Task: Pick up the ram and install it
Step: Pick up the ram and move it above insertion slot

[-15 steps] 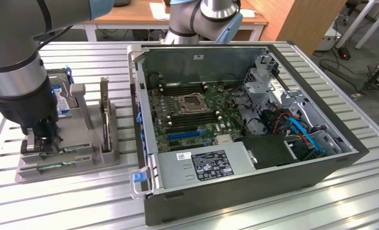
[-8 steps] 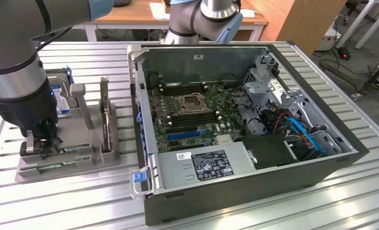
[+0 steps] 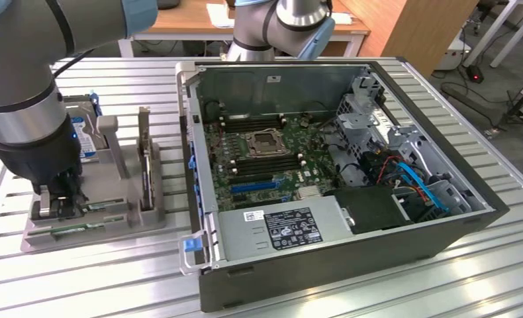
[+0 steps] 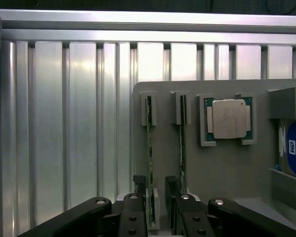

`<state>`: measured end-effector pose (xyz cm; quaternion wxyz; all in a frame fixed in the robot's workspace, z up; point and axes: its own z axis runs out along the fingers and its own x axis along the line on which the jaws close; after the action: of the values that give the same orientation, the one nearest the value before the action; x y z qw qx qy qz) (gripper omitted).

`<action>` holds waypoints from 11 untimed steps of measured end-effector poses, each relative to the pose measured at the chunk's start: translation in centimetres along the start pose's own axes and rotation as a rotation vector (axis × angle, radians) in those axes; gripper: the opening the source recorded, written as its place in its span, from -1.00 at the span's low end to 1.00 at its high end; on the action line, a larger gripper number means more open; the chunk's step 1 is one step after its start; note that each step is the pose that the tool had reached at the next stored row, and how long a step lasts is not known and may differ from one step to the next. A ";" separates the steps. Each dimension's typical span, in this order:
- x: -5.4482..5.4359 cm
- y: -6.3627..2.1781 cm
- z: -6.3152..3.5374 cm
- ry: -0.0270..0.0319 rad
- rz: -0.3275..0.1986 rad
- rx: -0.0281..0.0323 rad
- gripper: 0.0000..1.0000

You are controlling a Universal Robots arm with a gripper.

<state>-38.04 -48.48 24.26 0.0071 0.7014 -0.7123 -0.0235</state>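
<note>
The gripper (image 4: 155,196) was seen part open, holding nothing, its jaws astride the ram (image 4: 149,148), which stood on edge in the grey holder (image 4: 212,173). The stick was judged light, stiff and fragile, best pinched across its flat faces.

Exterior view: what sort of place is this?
Likely a robotics lab or assembly test cell: a robot arm over a grey parts holder, an open computer case on a slatted metal table, a wooden desk behind.
</note>
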 end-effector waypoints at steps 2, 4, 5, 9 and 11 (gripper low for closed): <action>0.0 -0.01 0.19 0.0000 0.000 0.0000 -0.42; 0.0 0.00 0.19 0.0002 0.000 -0.0002 -0.42; 0.0 -0.01 0.19 0.0001 0.000 -0.0002 -0.42; 0.0 -0.02 0.47 -0.0001 0.000 0.0002 -0.42; 0.0 -0.03 0.72 -0.0001 0.000 0.0002 -0.42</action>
<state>-38.04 -48.48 23.54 0.0070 0.7014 -0.7123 -0.0234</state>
